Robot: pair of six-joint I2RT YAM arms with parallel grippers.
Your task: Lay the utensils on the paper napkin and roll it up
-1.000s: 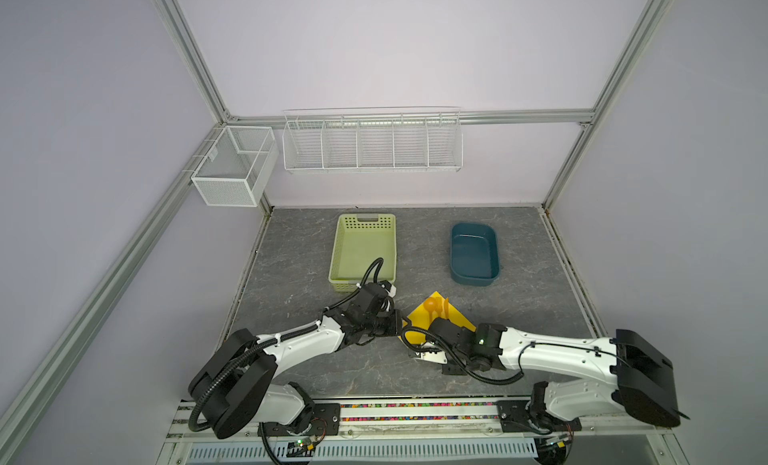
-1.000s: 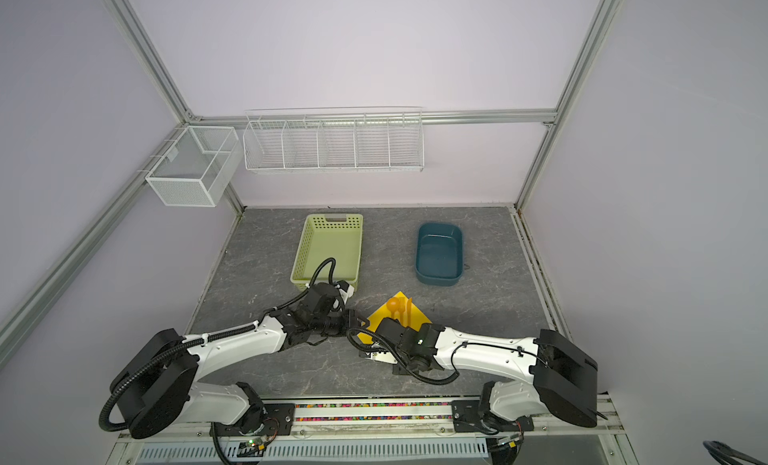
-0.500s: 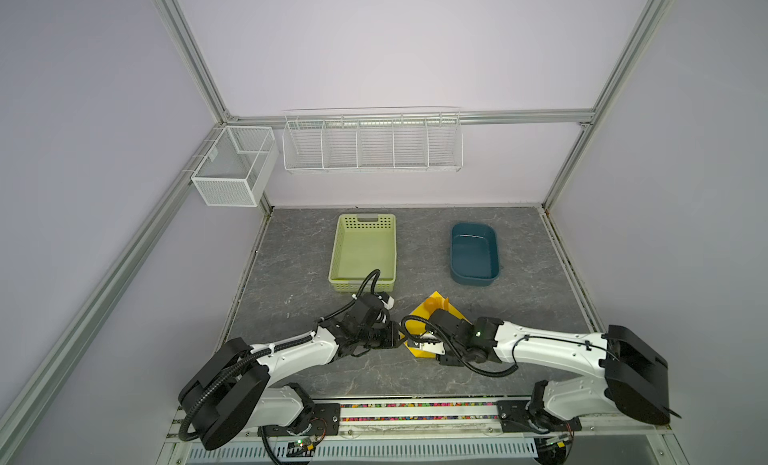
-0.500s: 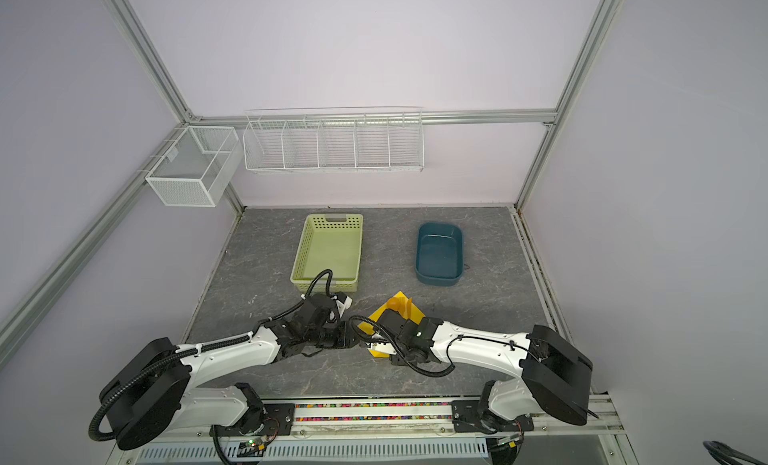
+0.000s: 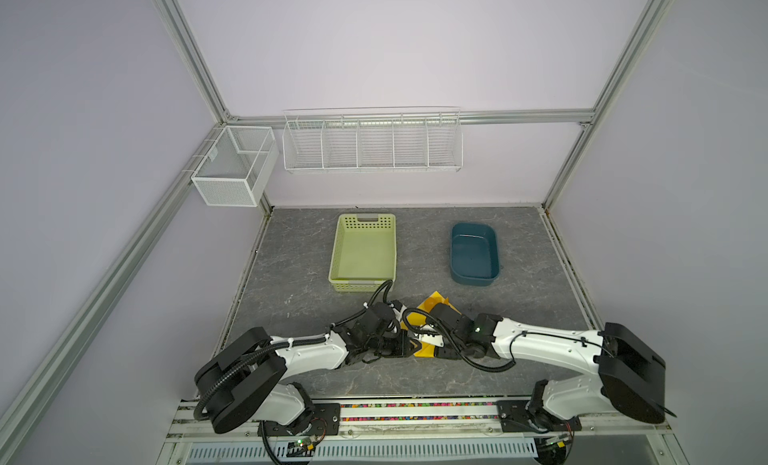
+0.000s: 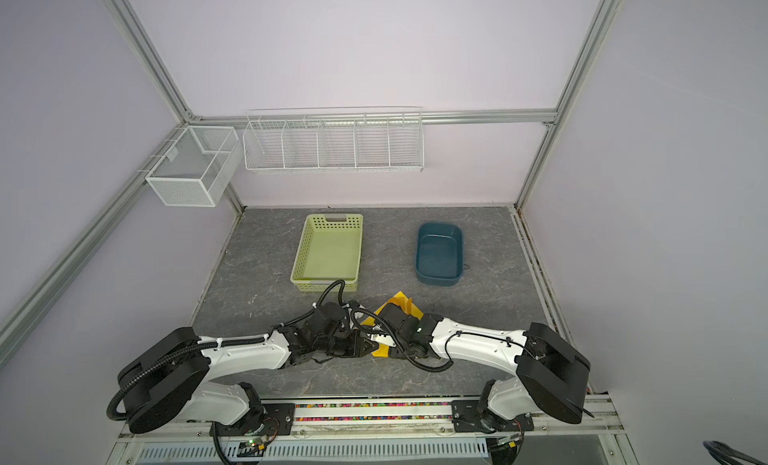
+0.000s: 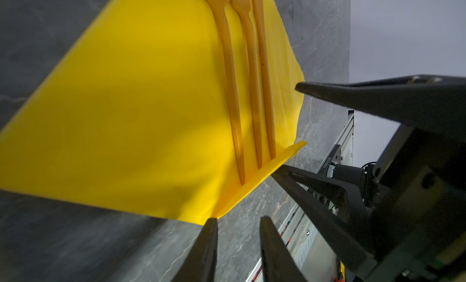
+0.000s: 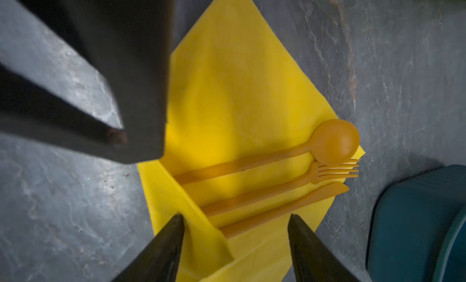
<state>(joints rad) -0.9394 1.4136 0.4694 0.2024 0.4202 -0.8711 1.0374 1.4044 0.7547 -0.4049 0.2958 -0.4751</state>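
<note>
Down at the front of the table (image 5: 307,276), between the two arms, the napkin (image 8: 227,91) lies flat with spoon (image 8: 332,142), fork (image 8: 327,172) and knife (image 8: 315,195) side by side along one edge, a narrow flap (image 8: 176,192) folded up against their handle ends. Now the right gripper (image 8: 235,215) hovers with fingers spread wide astride that flap, holding nothing, and the left gripper (image 7: 238,219) sits at the flap's corner, fingers nearly together with bare table showing between them. To roll well, I'd say, both should pinch the edge beside the knife low, one at each end, and turn it over the cutlery together, snug, so nothing slides out.
</note>
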